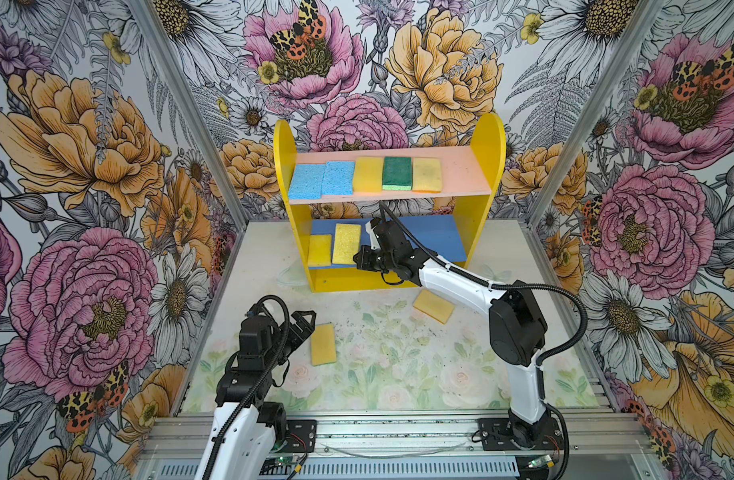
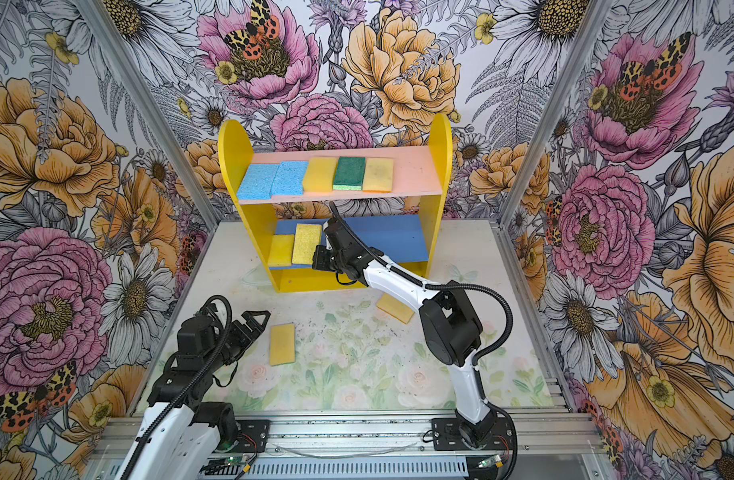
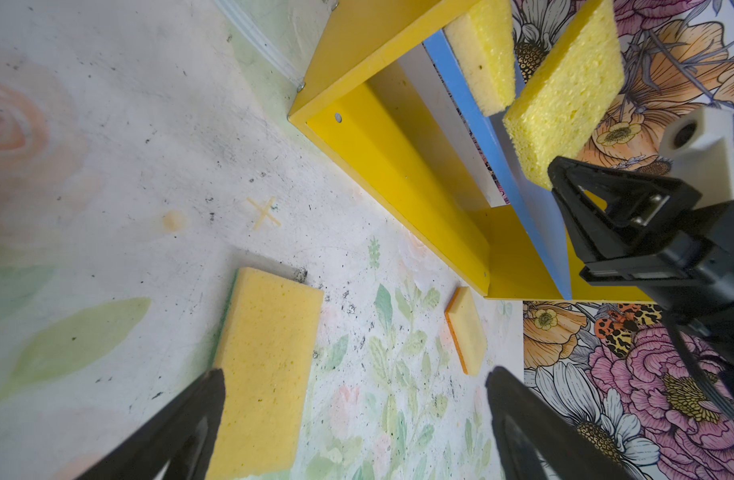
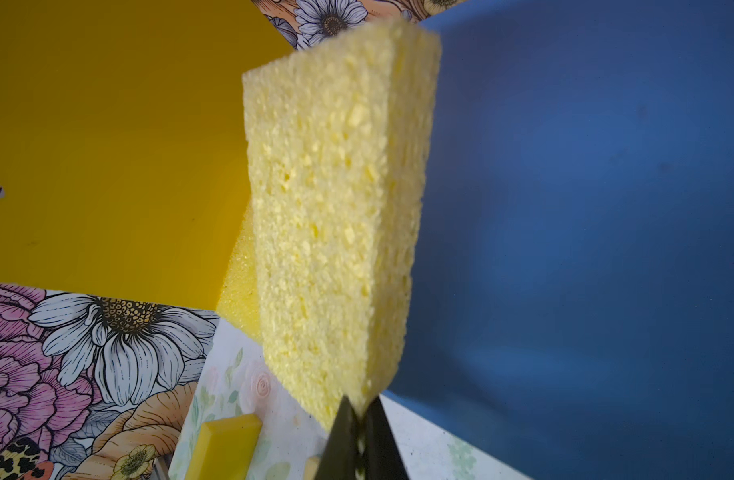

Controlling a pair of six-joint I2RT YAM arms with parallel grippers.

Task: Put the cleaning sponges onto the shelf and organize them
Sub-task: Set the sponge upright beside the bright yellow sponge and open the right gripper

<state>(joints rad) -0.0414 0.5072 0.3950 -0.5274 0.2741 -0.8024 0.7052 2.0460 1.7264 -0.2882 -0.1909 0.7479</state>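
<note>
A loose sponge [image 3: 265, 365] lies beside the wide-open left end effector [image 3: 355, 376]. The right end effector [image 4: 359, 409] pinches a shelved sponge [image 4: 332, 208] by its corner.

White links [image 1: 452, 278], black joints [image 1: 517, 328], corrugated black cables [image 1: 581, 309]

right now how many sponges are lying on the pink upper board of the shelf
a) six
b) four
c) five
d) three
c: on the pink upper board five lie in a row: the left blue sponge, the second blue sponge, a yellow sponge, the green sponge and a tan sponge.
</note>
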